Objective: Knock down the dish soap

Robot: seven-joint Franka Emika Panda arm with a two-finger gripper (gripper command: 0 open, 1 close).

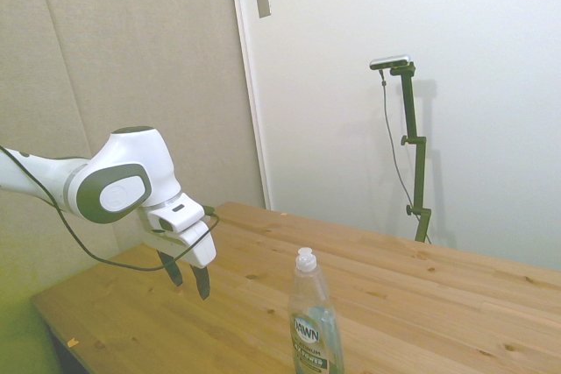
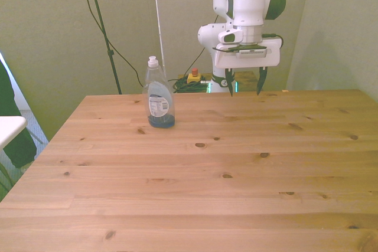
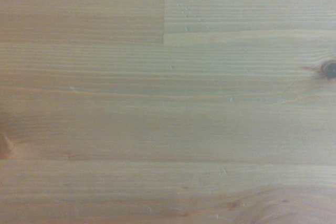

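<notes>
A slim clear bottle of dish soap (image 2: 159,100) stands upright on a wooden table (image 2: 195,175), left of centre and toward the top of the table in the front view, and at the bottom middle of the frame in the side view. It has a white push-pull cap and a blue-and-white "Dawn" label, with blue-green liquid pooled only near the base. Being mostly empty, tall and narrow, it is probably light and top-heavy in shape, so a sideways push high on the neck or shoulder should tip it easily; a low push might only slide it, since the smooth plastic likely skids on the wood.

The white robot gripper (image 2: 244,85) hangs above the table in the upper middle of the front view, well apart from the bottle and to its right. Its two dark fingers (image 1: 202,282) point down, spread wide and holding nothing.

The table is pale knotty pine, flat and bare around the bottle. The wrist view shows only wood grain. Plain walls stand behind.
</notes>
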